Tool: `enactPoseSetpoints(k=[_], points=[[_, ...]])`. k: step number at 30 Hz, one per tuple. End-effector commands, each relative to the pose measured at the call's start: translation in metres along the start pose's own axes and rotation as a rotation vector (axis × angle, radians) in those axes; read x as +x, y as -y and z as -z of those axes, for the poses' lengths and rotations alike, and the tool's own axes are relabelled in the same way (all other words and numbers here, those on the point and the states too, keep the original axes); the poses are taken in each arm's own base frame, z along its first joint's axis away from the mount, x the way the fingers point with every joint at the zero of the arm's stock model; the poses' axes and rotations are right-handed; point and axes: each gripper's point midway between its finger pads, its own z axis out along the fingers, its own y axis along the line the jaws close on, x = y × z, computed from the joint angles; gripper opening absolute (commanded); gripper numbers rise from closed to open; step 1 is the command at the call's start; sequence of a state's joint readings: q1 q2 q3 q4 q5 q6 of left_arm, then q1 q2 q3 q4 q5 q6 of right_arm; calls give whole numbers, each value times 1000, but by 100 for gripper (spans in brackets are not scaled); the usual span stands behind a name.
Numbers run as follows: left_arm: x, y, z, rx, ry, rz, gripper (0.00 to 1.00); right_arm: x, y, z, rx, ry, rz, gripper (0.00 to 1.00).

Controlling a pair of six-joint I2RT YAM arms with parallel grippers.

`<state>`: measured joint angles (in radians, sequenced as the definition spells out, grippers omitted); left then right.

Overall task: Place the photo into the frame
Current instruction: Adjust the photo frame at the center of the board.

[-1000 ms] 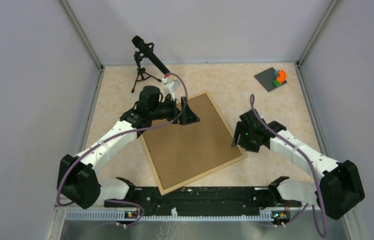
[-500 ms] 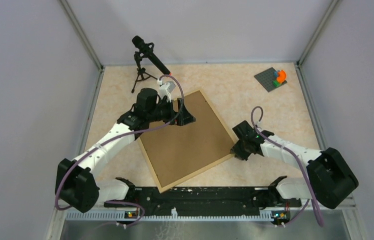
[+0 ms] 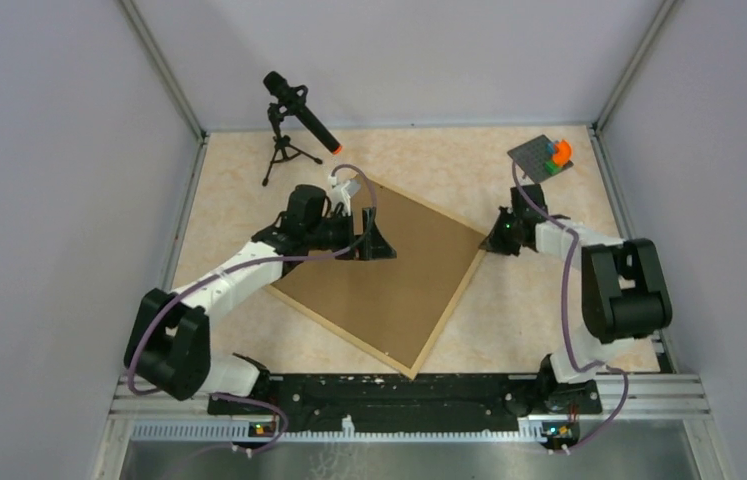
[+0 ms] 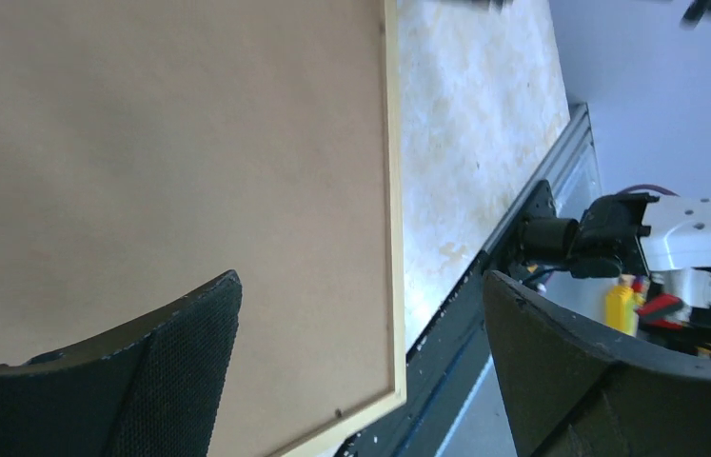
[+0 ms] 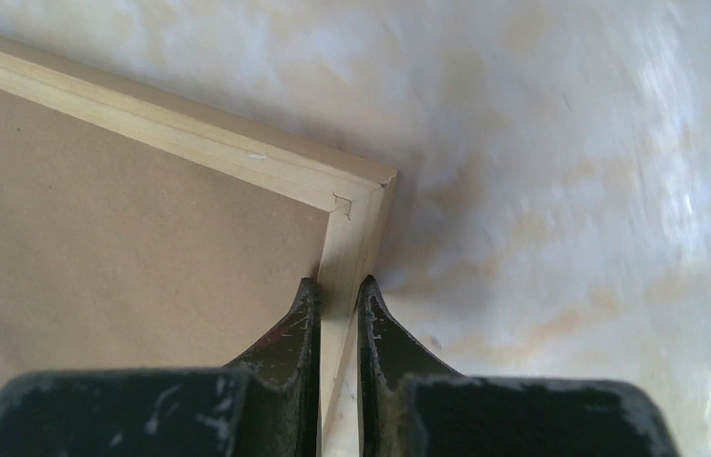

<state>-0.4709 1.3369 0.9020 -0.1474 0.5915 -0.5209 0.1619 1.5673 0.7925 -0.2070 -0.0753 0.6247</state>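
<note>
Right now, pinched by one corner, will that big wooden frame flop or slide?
Probably stiff: the frame lies flat with straight edges though the right gripper clamps only one thin strip near the corner. It likely slides easily on the smooth table.

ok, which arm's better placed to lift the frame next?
Right, most likely. The right fingers are shut on the frame, on its wooden strip beside the corner. The left fingers are wide open above the brown backing board, gripping nothing, so they'd need to reach an edge first.
</note>
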Motion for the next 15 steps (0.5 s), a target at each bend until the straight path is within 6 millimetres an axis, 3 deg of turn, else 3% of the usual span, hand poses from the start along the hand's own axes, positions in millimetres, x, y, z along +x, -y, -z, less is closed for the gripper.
enactPoseSetpoints(k=[1, 9, 12, 15], points=[[30, -5, -22, 114, -100, 104, 99, -29, -57, -20, -273, -42, 365, 0], [63, -23, -54, 124, -242, 177, 98, -60, -90, -54, -353, -69, 485, 0], [76, -26, -59, 140, -271, 222, 97, -57, -90, -51, -314, -130, 374, 16], [80, -25, -63, 159, -289, 243, 95, -54, -88, -29, -264, -156, 259, 46]])
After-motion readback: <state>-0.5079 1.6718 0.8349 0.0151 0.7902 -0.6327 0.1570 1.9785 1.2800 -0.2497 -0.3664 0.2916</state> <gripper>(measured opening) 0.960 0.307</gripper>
